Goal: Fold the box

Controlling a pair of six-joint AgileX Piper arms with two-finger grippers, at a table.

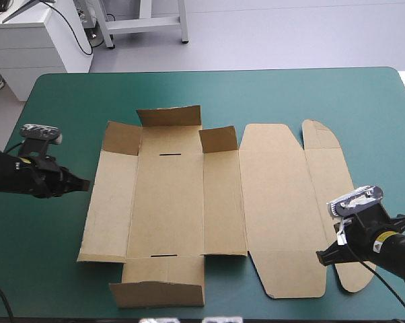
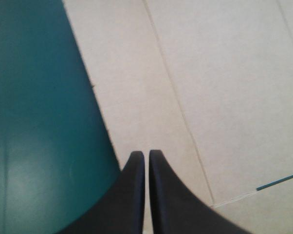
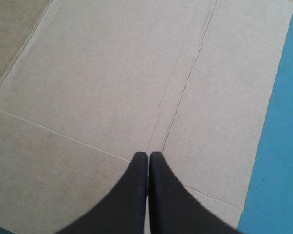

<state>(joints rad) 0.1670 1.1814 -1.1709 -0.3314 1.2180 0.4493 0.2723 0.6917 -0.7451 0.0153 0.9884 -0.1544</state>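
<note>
Two grippers, both pressed together and empty! The brown box lies spread mid-table, only a few flaps at its left part lifted. The left gripper points at its left edge, and the right gripper hovers over its near right panels. Folding looks barely started; next, I'd say, a side wall needs raising.

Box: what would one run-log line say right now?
box flat, end flaps raised | left jaws shut at left edge | right jaws shut over right end
</note>
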